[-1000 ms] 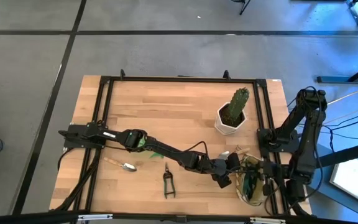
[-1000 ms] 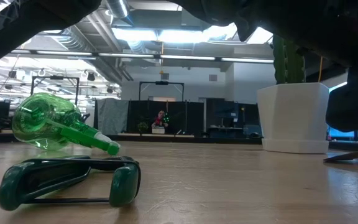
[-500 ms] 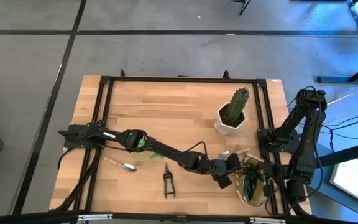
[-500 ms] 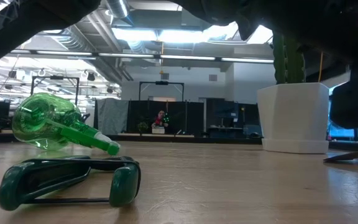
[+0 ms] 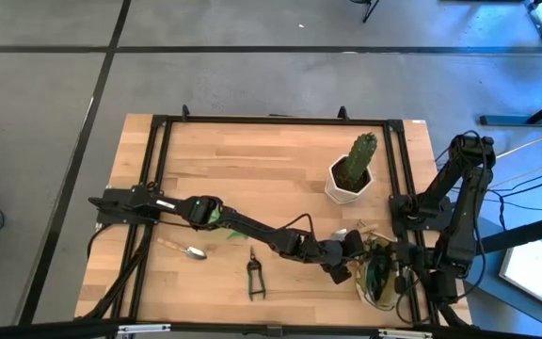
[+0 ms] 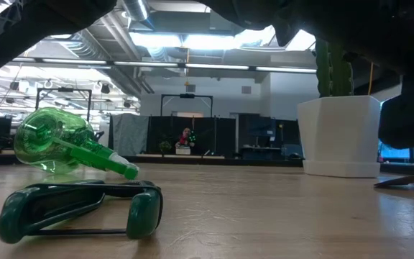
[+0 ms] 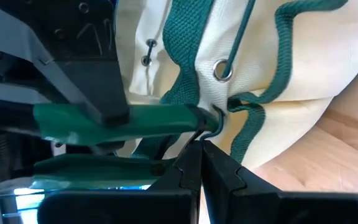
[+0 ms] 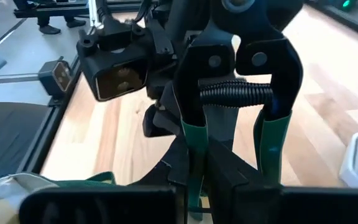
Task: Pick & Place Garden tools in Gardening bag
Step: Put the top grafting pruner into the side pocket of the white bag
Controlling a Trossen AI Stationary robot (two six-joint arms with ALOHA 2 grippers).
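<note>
The gardening bag (image 5: 380, 294), cream cloth with green trim (image 7: 303, 62), sits at the table's near right corner. My left gripper (image 5: 354, 256) reaches across the table to the bag's left rim, shut (image 7: 201, 149). My right gripper (image 8: 197, 167) is shut on green-handled black pruning shears (image 8: 235, 68) over the bag. A second pair of shears (image 5: 255, 275) and a trowel (image 5: 186, 250) lie flat on the table. The green spray bottle (image 6: 56, 147) lies on its side, mostly under my left arm in the high view. Another trowel (image 5: 346, 232) lies beside the bag. My left gripper meets the bag's green trim (image 7: 219, 124) at its rim with its shut fingertips, coming roughly level from the table's left. How much cloth lies between the tips is hidden by the fingers. My right gripper pinches one green handle (image 8: 191, 140) of the shears between its two fingers. The fingers lie roughly along the handle. The shears' black head and spring point away from the fingers, and the shears are lifted clear of the table.
A cactus in a white pot (image 5: 351, 174) stands on the far right part of the table, beyond the bag. A black frame (image 5: 271, 120) runs around the tabletop. Bare wood lies across the table's far left half.
</note>
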